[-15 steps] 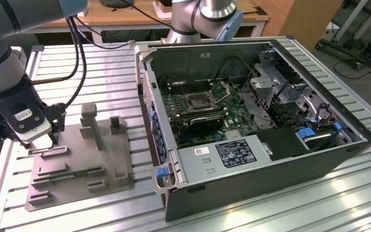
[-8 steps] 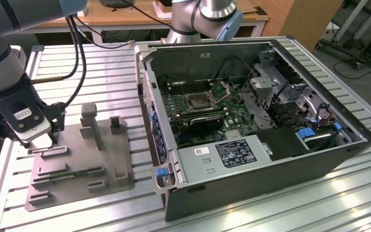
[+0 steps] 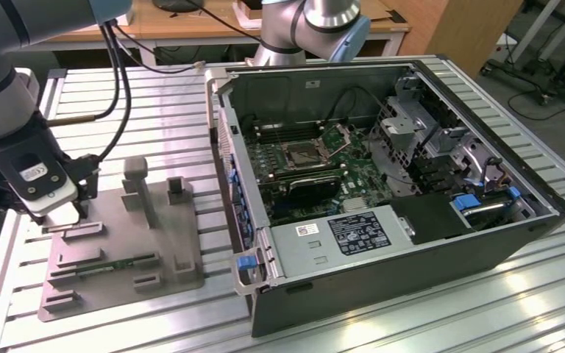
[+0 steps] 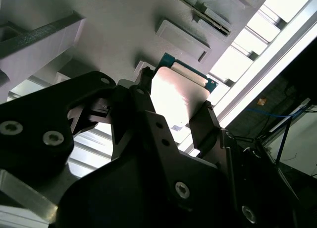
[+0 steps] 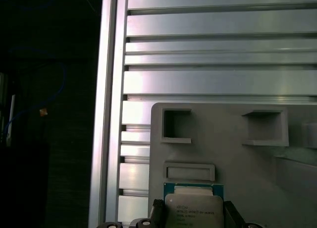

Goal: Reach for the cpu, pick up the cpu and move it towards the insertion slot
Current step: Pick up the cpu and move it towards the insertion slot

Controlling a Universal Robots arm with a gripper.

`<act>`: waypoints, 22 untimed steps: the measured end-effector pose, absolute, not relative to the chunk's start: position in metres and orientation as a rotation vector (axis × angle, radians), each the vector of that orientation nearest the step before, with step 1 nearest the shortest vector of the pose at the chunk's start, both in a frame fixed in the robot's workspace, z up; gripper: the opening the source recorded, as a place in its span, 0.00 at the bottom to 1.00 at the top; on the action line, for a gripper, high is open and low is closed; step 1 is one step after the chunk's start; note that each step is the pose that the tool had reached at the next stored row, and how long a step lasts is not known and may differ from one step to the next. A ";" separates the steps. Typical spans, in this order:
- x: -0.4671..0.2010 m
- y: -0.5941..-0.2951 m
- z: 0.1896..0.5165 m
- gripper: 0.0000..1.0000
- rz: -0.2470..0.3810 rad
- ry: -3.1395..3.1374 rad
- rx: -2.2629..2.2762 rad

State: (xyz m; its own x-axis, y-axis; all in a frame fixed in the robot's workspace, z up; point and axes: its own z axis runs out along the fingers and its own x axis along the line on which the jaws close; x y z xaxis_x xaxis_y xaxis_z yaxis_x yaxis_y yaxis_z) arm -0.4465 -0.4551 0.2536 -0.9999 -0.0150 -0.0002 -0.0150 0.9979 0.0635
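The cpu (image 4: 174, 91), a small square chip with a pale silvery top and a green edge, sits between my gripper's two dark fingers in both wrist views. My gripper (image 4: 176, 105) is shut on the cpu (image 5: 193, 208), one finger (image 4: 143, 85) on each side of it. It is low over the grey fixture plate (image 3: 115, 246) at the exterior view's left, and the chip shows between the fingertips there. The chip is clear of the plate. The insertion slot (image 3: 302, 153), a silver-framed socket with a dark centre, lies on the green motherboard inside the open computer case.
The fixture plate (image 5: 237, 153) carries raised posts (image 3: 137, 180) and a thin green memory strip (image 3: 115, 265). The open case (image 3: 410, 228) stands to the exterior view's right, its wall (image 3: 226, 147) between plate and motherboard. The ribbed metal table (image 5: 218, 64) ends close beside the plate.
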 end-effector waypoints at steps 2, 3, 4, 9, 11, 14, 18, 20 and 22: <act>-0.447 -0.455 0.254 0.55 -0.100 -3.140 0.024; -0.447 -0.455 0.254 0.55 -0.100 -3.140 0.024; -0.447 -0.455 0.254 0.55 -0.100 -3.140 0.024; -0.447 -0.455 0.255 0.55 -0.100 -3.140 0.024; -0.447 -0.455 0.255 0.55 -0.100 -3.140 0.024; -0.447 -0.455 0.256 0.55 -0.100 -3.140 0.023; -0.447 -0.455 0.256 0.55 -0.100 -3.140 0.023; -0.447 -0.455 0.256 0.55 -0.100 -3.140 0.023; -0.447 -0.455 0.256 0.55 -0.100 -3.140 0.024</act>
State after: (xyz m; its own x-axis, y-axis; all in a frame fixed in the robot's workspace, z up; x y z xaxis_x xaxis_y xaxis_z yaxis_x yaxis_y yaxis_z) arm -0.4466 -0.4550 0.2559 -0.9999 -0.0150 -0.0001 -0.0150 0.9979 0.0637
